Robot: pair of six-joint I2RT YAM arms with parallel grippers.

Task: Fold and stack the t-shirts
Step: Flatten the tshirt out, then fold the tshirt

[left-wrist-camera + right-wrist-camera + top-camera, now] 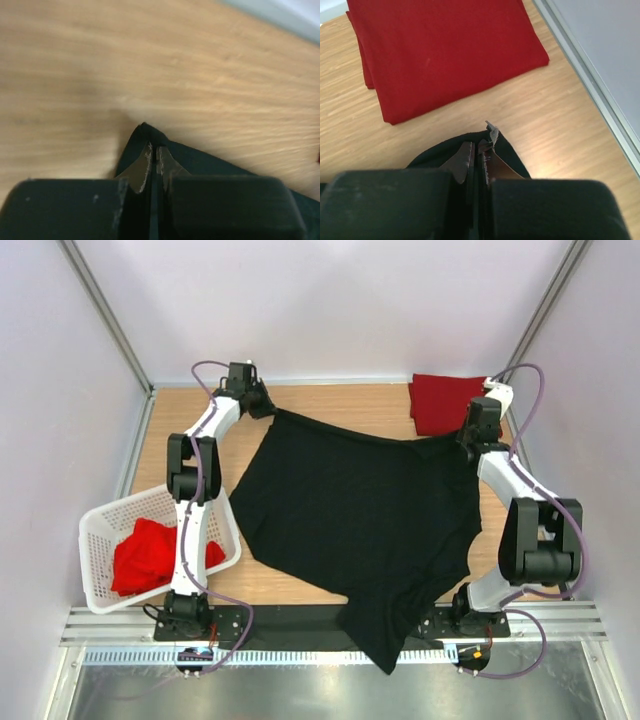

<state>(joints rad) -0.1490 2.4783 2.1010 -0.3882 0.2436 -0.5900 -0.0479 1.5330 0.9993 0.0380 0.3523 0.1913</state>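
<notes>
A black t-shirt (360,520) is spread over the middle of the table, its lower end hanging past the near edge. My left gripper (268,406) is shut on its far left corner (145,131). At the far right corner (470,145), my right gripper (466,436) is shut on the black cloth. The top edge sags between the two grippers. A folded red t-shirt (440,400) lies at the far right of the table, and it fills the top of the right wrist view (445,50). Another red t-shirt (150,555) lies crumpled in the basket.
A white lattice basket (100,530) sits at the near left beside the left arm's base. Pale walls with metal posts close in the table on three sides. A black rail and a metal strip run along the near edge (300,620).
</notes>
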